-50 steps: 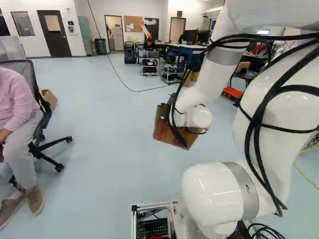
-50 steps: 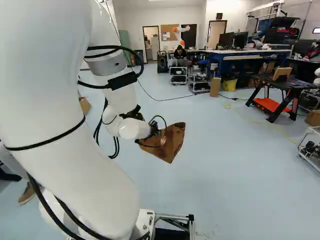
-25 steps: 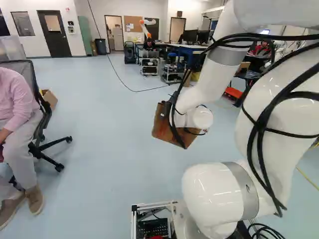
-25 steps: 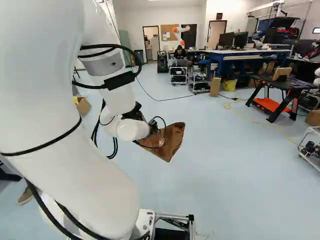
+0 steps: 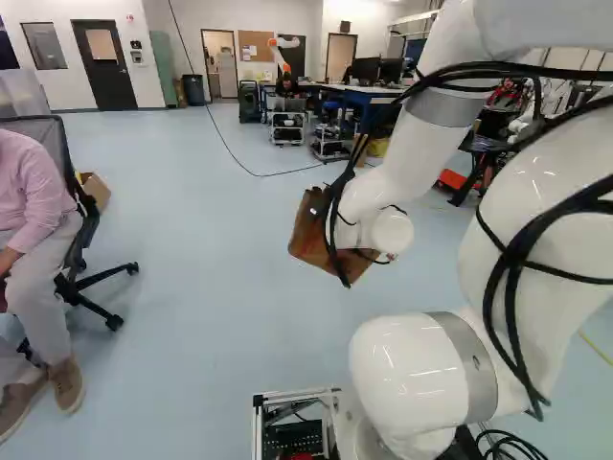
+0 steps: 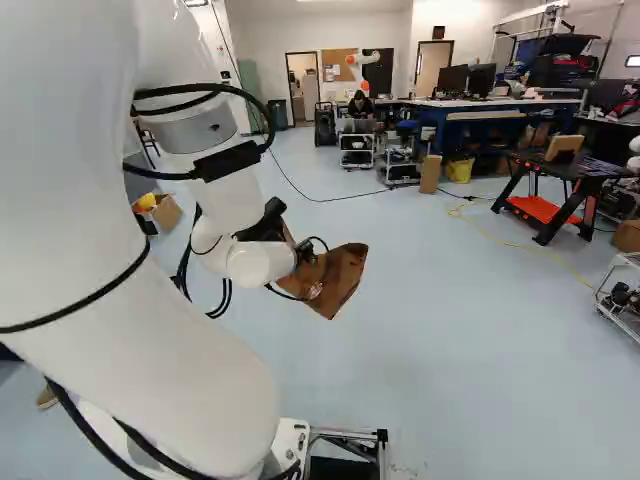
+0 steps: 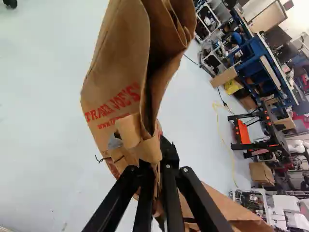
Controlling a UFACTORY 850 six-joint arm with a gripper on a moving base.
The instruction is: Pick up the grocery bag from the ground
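Note:
My gripper [image 6: 307,251] shows in the right base view as a dark shape against the brown paper grocery bag [image 6: 341,279], which hangs tilted above the floor. In the left base view the bag [image 5: 311,237] is partly covered by the wrist and black cables. Seen from the wrist, the gripper [image 7: 157,169] is shut on a folded, crumpled part of the bag [image 7: 115,89]. Paper spreads out ahead of the fingers and also beside and under them. The bag's inside cannot be made out.
A person sits on an office chair [image 5: 72,240] at the left of the left base view. A cardboard box [image 6: 160,212] lies behind the arm. Farther off are a black and orange stand [image 6: 545,200], carts [image 6: 357,150], a blue workbench [image 6: 470,115] and another robot [image 5: 282,53].
The arm has raised the gripper slightly, and the held bag has moved with it, turning a little. The base has stayed put.

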